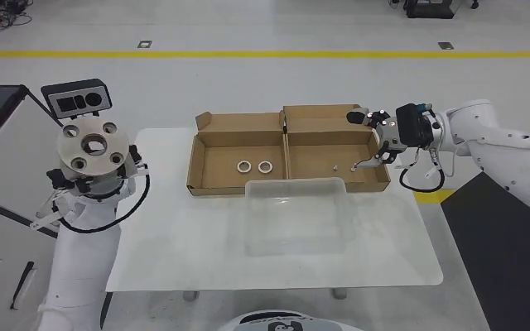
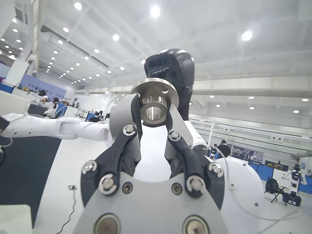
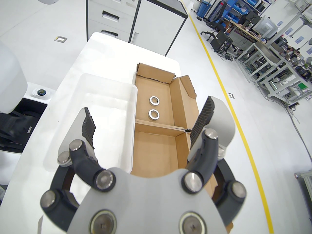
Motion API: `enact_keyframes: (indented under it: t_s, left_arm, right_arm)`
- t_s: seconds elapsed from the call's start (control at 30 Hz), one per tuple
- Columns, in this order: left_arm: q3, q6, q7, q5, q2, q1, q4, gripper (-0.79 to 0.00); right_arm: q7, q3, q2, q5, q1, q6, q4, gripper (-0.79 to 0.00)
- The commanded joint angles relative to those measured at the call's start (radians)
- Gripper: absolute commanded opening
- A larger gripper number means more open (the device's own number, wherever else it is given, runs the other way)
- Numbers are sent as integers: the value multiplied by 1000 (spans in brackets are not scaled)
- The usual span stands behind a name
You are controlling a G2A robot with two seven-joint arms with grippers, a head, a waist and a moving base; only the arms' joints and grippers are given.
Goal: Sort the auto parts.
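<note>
My left gripper [image 2: 152, 114] is shut on the neck of a silver flanged bushing [image 2: 154, 98] and holds it up off the table's left edge, flange [image 1: 93, 149] facing upward. A two-compartment cardboard box [image 1: 286, 175] stands at the table's back. Two silver rings [image 1: 243, 166] [image 1: 265, 166] lie side by side in its left compartment, and they also show in the right wrist view [image 3: 154, 100] [image 3: 154, 114]. A small part [image 1: 334, 166] lies in the right compartment. My right gripper [image 1: 370, 142] hangs open and empty over the right compartment's outer end.
A clear plastic tray [image 1: 296, 217] sits right in front of the box, touching its front wall. The white table [image 1: 190, 248] has bare room left and front of the tray. The black device [image 1: 77, 98] beyond the table's left corner is the camera on my left wrist.
</note>
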Motion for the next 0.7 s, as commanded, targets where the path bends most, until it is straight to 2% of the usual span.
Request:
enact_keyframes:
  t_s: [0.0,0.5,0.67]
  left_arm:
    - [-8,6,-6,-16,-3,0,0,-785]
    - [-80,61,-61,189,-13,24,-14,-785]
    - [-86,50,-49,138,-20,38,-30,-785]
  right_arm:
    - [0,0,0,0,0,0,0,0]
    - [0,0,0,0,0,0,0,0]
    - [0,0,0,0,0,0,0,0]
